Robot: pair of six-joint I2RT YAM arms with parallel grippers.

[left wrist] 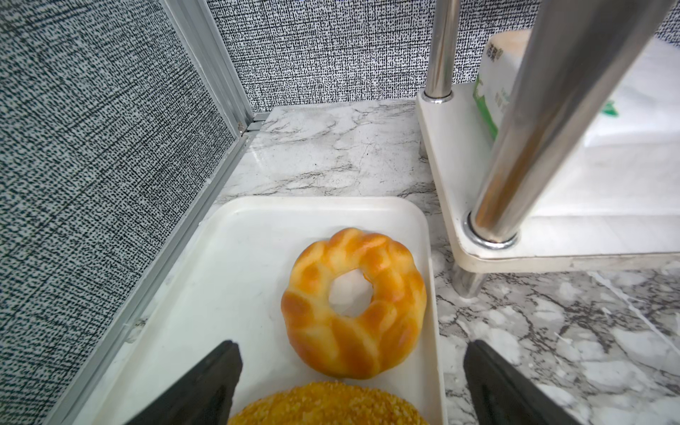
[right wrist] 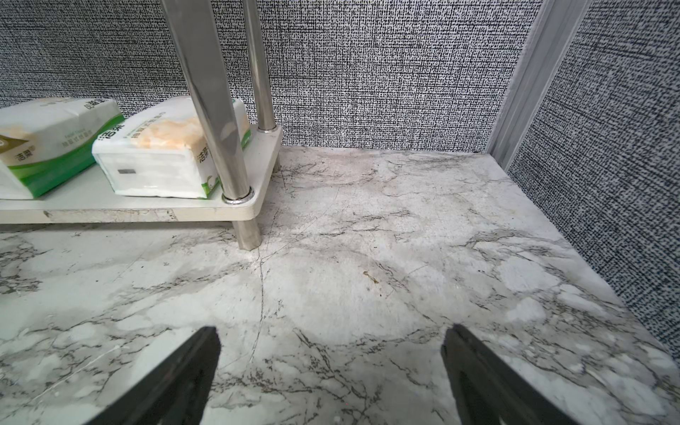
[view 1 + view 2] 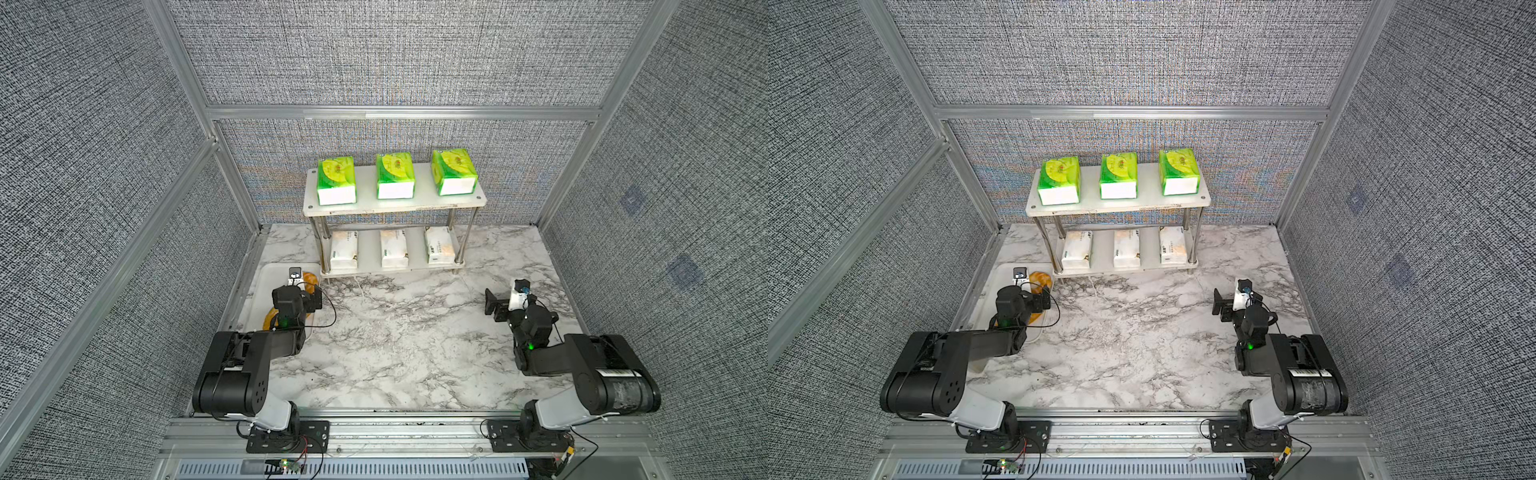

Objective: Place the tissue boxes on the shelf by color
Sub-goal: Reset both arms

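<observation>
In both top views the shelf (image 3: 419, 203) (image 3: 1142, 203) stands at the back wall. Three green tissue boxes (image 3: 395, 176) line its upper board, and three white-cream ones (image 3: 394, 248) lie on the lower board. Two of the white packs (image 2: 162, 154) show in the right wrist view behind a metal leg. My left gripper (image 3: 307, 291) (image 1: 352, 344) hangs open over the tray with nothing held. My right gripper (image 3: 496, 307) (image 2: 333, 328) is open above bare marble, in front of the shelf's right end.
A white tray (image 1: 235, 257) lies left of the shelf against the wall frame. It holds an orange bread ring (image 1: 353, 305) and a seeded loaf (image 1: 327, 404). Grey fabric walls enclose the marble table (image 3: 415, 332) on three sides.
</observation>
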